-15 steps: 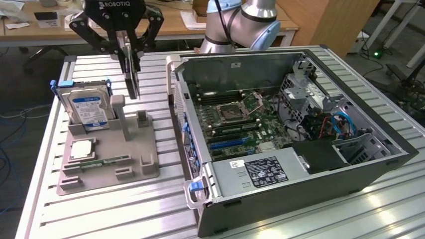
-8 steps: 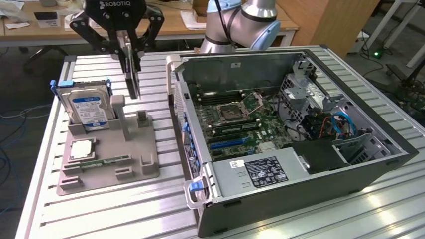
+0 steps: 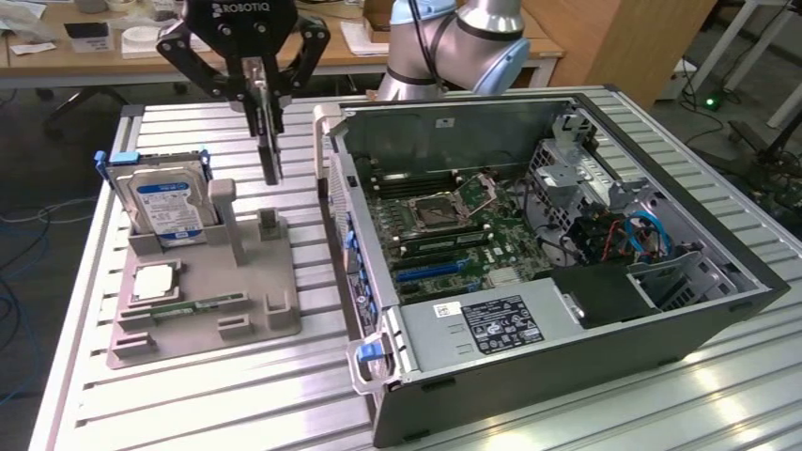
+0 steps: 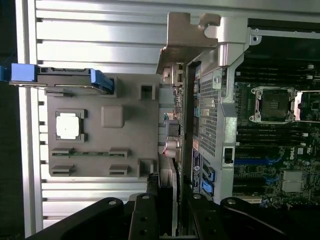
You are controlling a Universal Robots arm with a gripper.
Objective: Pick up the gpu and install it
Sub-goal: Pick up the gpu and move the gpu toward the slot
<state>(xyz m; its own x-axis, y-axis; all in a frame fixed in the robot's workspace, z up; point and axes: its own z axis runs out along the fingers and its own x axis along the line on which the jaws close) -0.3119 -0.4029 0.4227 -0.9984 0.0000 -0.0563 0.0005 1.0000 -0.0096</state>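
Hanging edge-on between fingers [image 3: 252,89], gpu [image 3: 269,155] face unseen

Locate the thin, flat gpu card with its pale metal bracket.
In the exterior view the gpu card hangs upright in the black gripper, between the silver blue-labelled hard drive in the grey holder and the open computer case.

A: Any readable text?
B: "ROBOTIQ", white caps on the black gripper [image 3: 263,117] body, exterior view.
A: Hard drive [image 3: 165,209] label?
B: Blue and white, print too small to read. Same for the black label [image 3: 508,322] on the power supply [image 3: 426,340] and the white sticker [image 3: 441,122] on the case wall [image 3: 501,117].
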